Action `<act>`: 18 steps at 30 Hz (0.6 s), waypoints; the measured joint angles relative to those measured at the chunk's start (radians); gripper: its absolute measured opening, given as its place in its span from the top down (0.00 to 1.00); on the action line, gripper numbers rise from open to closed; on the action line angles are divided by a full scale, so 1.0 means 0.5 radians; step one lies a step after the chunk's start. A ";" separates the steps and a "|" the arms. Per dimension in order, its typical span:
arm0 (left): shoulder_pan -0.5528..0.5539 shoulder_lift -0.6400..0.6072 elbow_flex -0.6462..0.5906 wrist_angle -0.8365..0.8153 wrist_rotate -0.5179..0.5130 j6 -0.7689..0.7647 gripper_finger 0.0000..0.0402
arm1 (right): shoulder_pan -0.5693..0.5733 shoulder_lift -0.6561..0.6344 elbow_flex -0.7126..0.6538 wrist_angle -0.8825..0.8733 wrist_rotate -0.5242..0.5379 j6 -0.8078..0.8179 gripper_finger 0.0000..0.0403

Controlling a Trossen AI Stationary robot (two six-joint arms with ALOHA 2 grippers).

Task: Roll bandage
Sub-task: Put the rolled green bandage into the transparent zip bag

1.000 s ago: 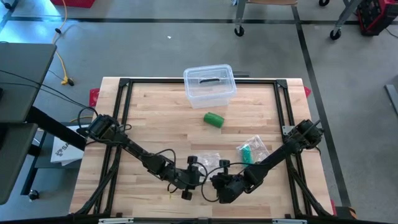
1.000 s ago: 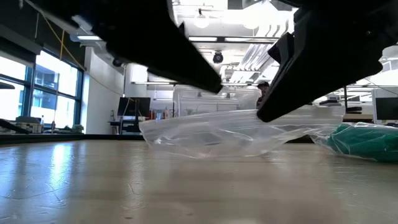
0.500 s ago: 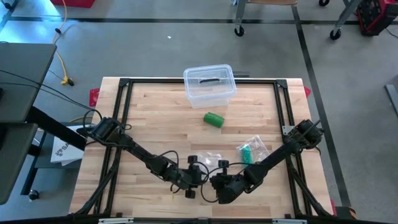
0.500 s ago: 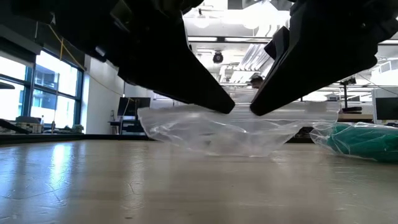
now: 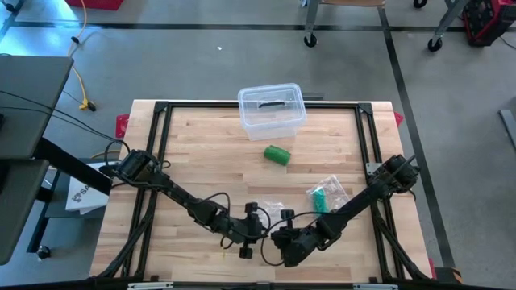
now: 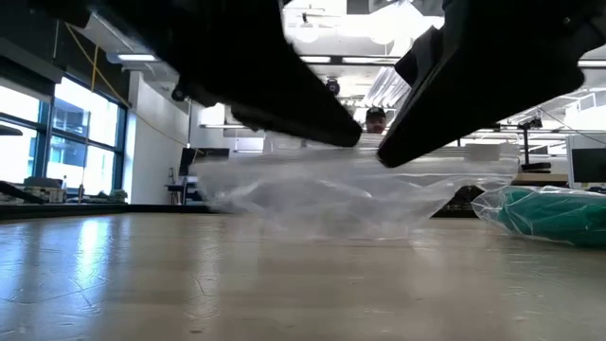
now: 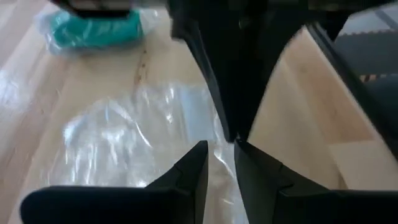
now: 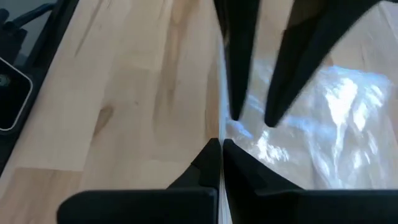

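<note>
The tabletop (image 5: 201,161) is made of light wood with a black frame around it. A clear plastic box (image 5: 272,110) sits at its far edge. A green bandage roll (image 5: 277,155) lies just in front of the box. A clear bag with something green inside (image 5: 327,194) lies nearer the right side. An empty clear bag (image 5: 274,208) lies near the front edge.

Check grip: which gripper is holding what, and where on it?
Right gripper pinches the clear plastic bag at its edge. Left gripper straddles that edge; grip unclear.
</note>
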 joint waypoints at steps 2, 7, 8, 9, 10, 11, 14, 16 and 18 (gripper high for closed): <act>0.007 -0.007 0.002 0.003 -0.002 0.001 0.82 | 0.000 0.000 0.000 0.002 -0.005 -0.010 1.00; 0.019 -0.007 0.002 -0.027 0.005 0.027 0.82 | 0.001 0.000 0.000 0.010 -0.016 -0.013 1.00; 0.018 -0.007 0.002 -0.036 0.007 0.038 0.82 | 0.001 0.000 0.000 0.011 -0.024 -0.010 1.00; 0.012 -0.007 0.001 -0.040 0.013 0.054 0.82 | 0.001 0.000 0.000 0.011 -0.026 0.001 1.00; 0.004 -0.007 0.001 -0.036 0.024 0.078 0.82 | 0.001 0.000 0.000 0.011 -0.030 0.022 1.00; -0.005 -0.006 0.001 -0.023 0.037 0.102 0.82 | 0.001 0.000 0.000 0.011 -0.034 0.045 1.00; -0.025 -0.006 0.001 -0.020 0.050 0.124 0.82 | -0.002 0.000 0.000 0.011 -0.034 0.055 1.00; -0.031 -0.005 -0.003 -0.044 0.051 0.123 0.82 | -0.002 0.000 0.000 0.011 -0.034 0.056 1.00; -0.030 0.007 -0.018 -0.040 0.048 0.121 0.82 | -0.002 0.000 0.000 0.010 -0.035 0.065 1.00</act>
